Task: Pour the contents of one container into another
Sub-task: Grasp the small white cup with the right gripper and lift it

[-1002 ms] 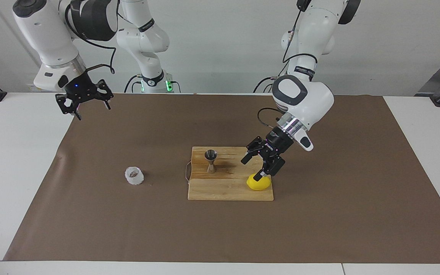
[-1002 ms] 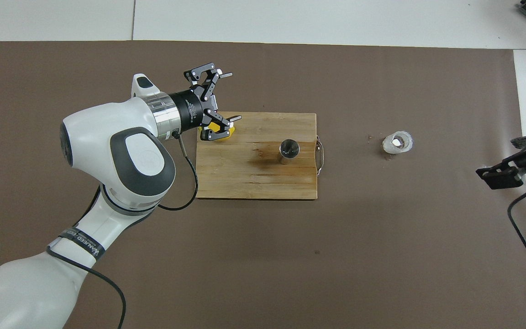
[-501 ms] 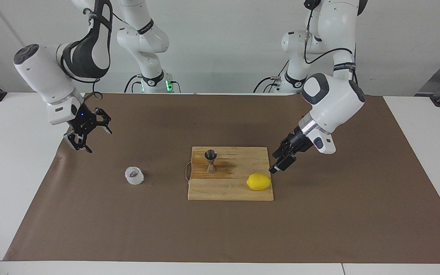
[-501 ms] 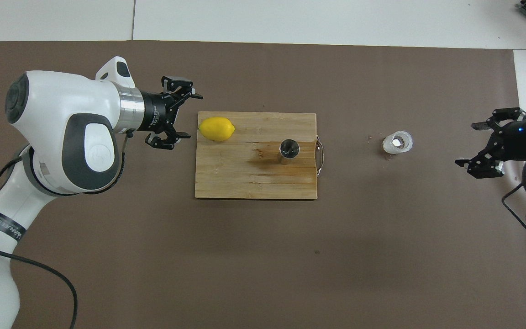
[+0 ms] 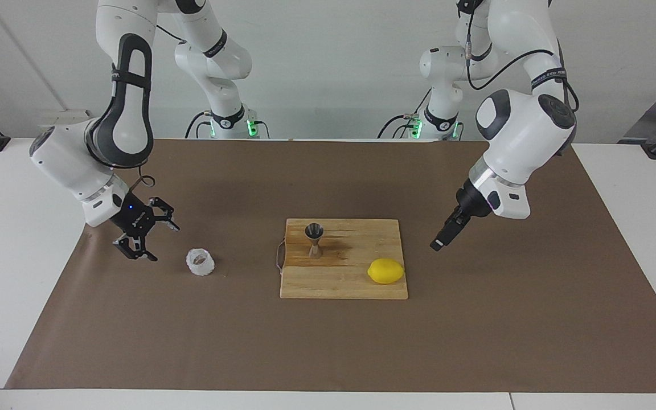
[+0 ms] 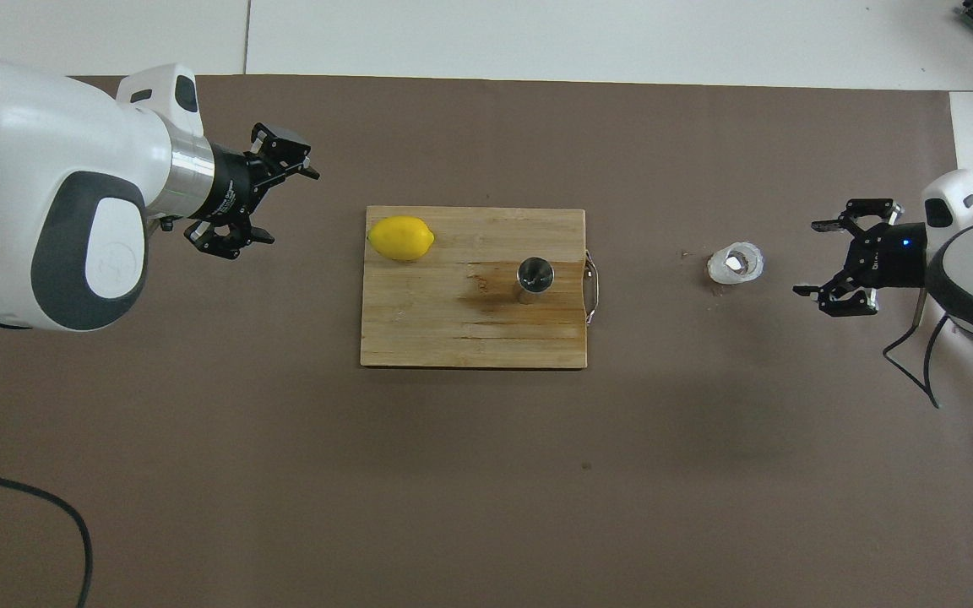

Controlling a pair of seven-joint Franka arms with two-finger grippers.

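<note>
The left gripper has left the lemon on the cutting board and drawn back over the brown mat, fingers spread; the right gripper has dropped low beside the ridged cup, fingers spread and empty, so a grasp looks next; the jigger stands upright on the board, well apart from the cup; the white worktop shows around the mat, a pale wall above.
</note>
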